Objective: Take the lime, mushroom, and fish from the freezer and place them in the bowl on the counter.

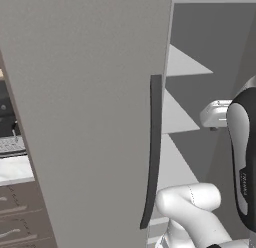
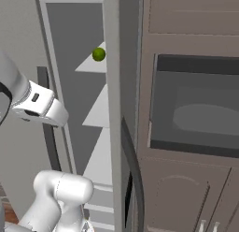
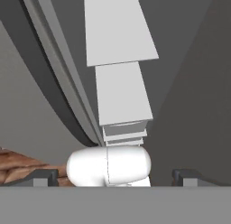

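The freezer stands open, its broad grey door (image 1: pixel 90 117) with the long dark handle (image 1: pixel 154 152) swung toward me. Pale shelves (image 1: pixel 176 114) climb inside it. A small green lime (image 2: pixel 98 54) rests on an upper shelf (image 2: pixel 91 63). The mushroom, the fish and the bowl are out of view. My gripper (image 3: pixel 115 179) is open, its fingertips (image 3: pixel 38 177) far apart with nothing between them, and it looks down along the stack of shelves (image 3: pixel 122 92). My white wrist (image 2: pixel 39 107) hangs in front of the opening, below and left of the lime.
A second grey door (image 2: pixel 112 109) with a curved dark handle (image 2: pixel 133 175) stands edge-on right of the opening. Beyond it, brown cabinets hold a dark built-in oven (image 2: pixel 196 109). A strip of white counter (image 1: pixel 15 169) over brown drawers (image 1: pixel 17 212) shows left of the big door.
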